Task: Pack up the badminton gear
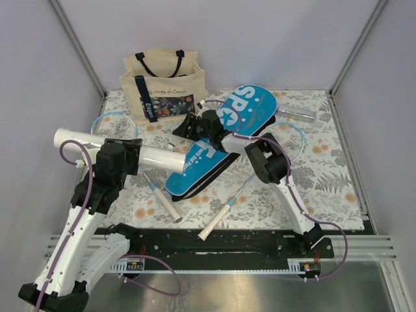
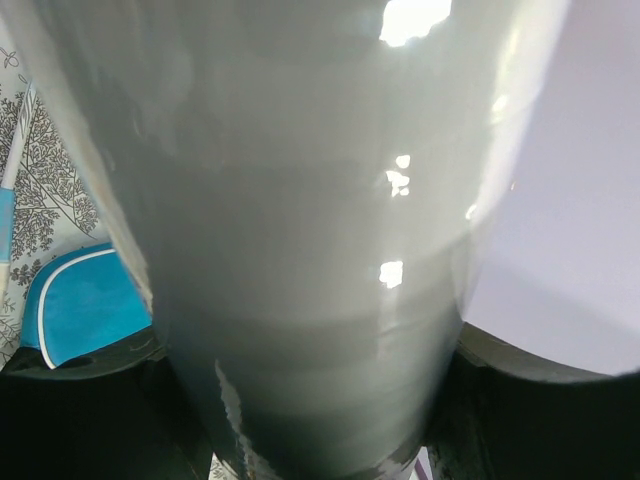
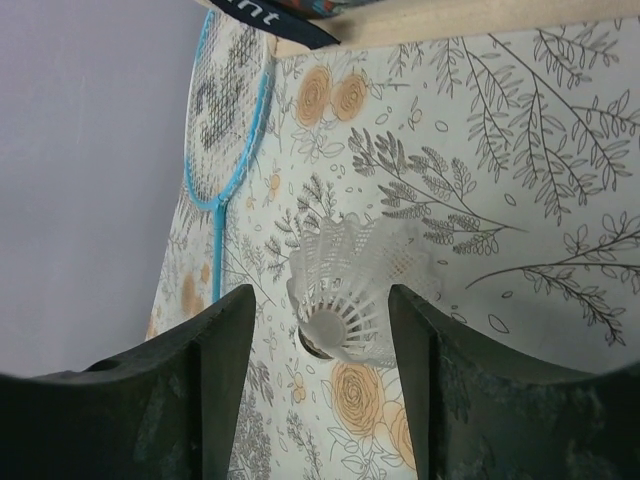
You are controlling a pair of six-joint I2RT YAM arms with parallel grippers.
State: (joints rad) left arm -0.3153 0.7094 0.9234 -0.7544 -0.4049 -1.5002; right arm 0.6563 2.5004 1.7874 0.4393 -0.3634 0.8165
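Left arm (image 1: 84, 214): raised, elbow bent, wrist turned inward; left gripper (image 1: 132, 156) clamped around white tube (image 1: 78, 138). Right arm (image 1: 289, 195): reaching forward-left, low; right gripper (image 3: 320, 330) jaws standing apart.

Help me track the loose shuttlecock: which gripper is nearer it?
Right. The right gripper hangs open with the shuttlecock just beyond its fingers; the left gripper sits off to the left, clamped on the tube.

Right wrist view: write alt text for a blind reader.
A white plastic shuttlecock sits just beyond the open dark fingers of the right tool, over a floral-print tablecloth. A racket head with a light-blue oval frame lies upper left.
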